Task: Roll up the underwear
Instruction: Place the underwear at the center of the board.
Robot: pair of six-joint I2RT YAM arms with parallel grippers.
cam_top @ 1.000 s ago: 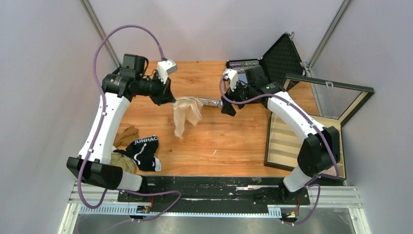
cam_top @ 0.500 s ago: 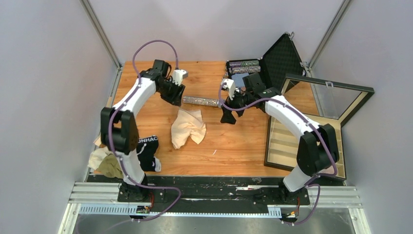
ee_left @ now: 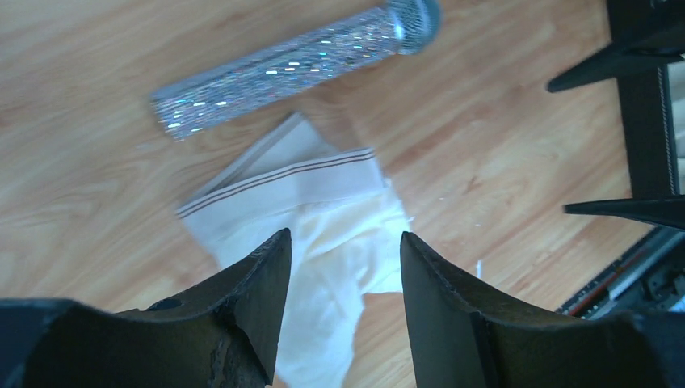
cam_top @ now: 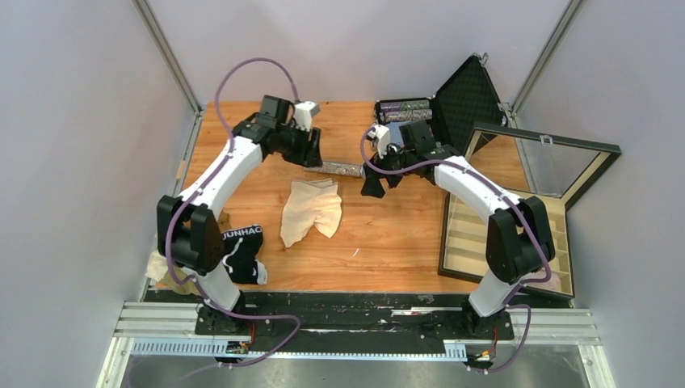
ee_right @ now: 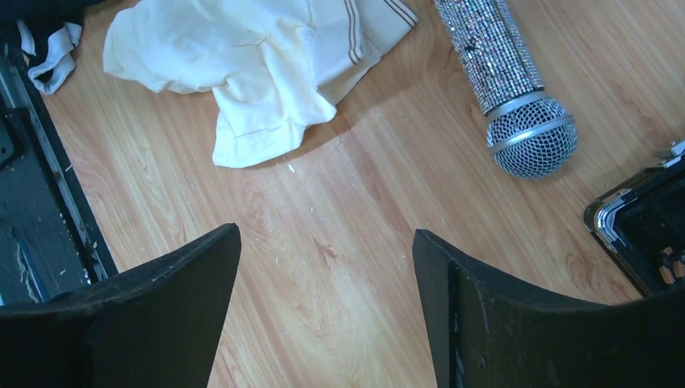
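The overhead and right wrist views catch the black underwear (cam_top: 241, 252), bunched at the table's (cam_top: 388, 242) near left edge. Mid-table lies the cream underwear (cam_top: 311, 212), crumpled flat — its brown-striped waistband shows only from the wrists. Just beyond it lies the glittery microphone (cam_top: 341, 168). The left gripper (ee_left: 343, 242) and right gripper (ee_right: 327, 234) hover above — jaws parted, empty.

You've released it: cream-beige cloth underwear (cam_top: 311, 212) dropped from the left gripper (cam_top: 313, 155) and now lies crumpled on the wooden table (cam_top: 388, 234). The jaws went from clamped to apart, and the arm swung toward the glittery silver microphone (cam_top: 339, 168).
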